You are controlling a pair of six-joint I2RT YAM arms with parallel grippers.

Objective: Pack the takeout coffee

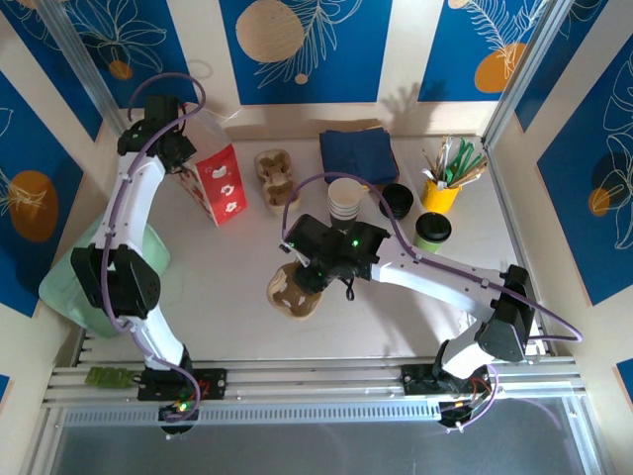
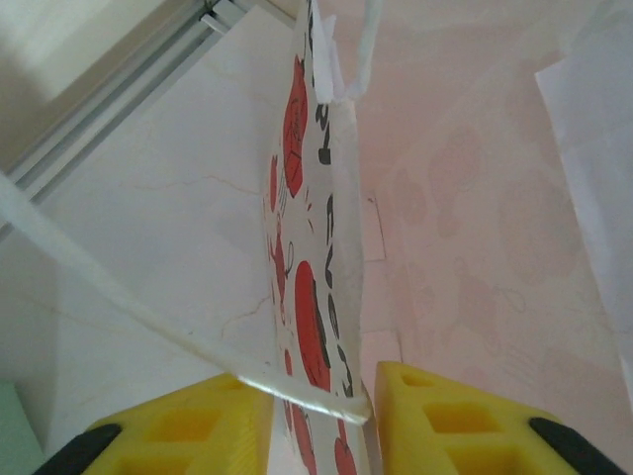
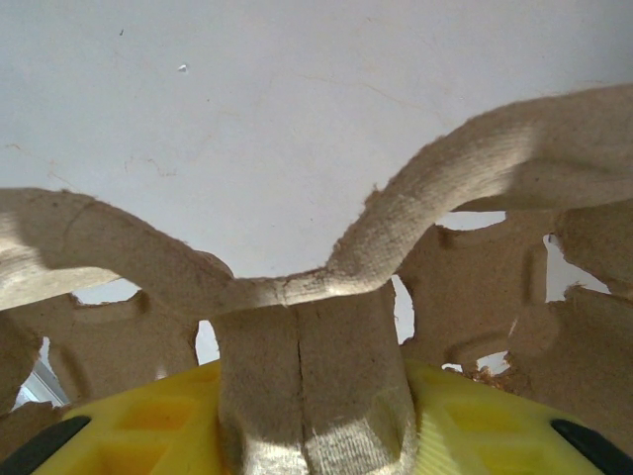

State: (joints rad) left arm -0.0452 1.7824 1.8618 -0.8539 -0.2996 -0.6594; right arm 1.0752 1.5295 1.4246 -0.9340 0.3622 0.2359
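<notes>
While the paper cup [image 1: 344, 198] tops its stack at back centre of the worktop [image 1: 227, 297], treat it as light, thin-walled, crushable; grip mid-wall, gently | right claw [image 3: 307, 401]: clamped on cup carrier [image 3: 435, 198] rib | left claw [image 2: 326, 406]: closing on bag [image 2: 307, 297] wall | clearance: lids [image 1: 396, 201] and stirrer cup [image 1: 440, 194] just right; open worktop front-left.

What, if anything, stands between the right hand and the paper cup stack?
Nothing visible on the table separates them: the cup stack stands just beyond the right hand. But that hand is shut on a cardboard carrier, so it cannot take a cup until it lets go. The left hand is closing on the paper bag.
</notes>
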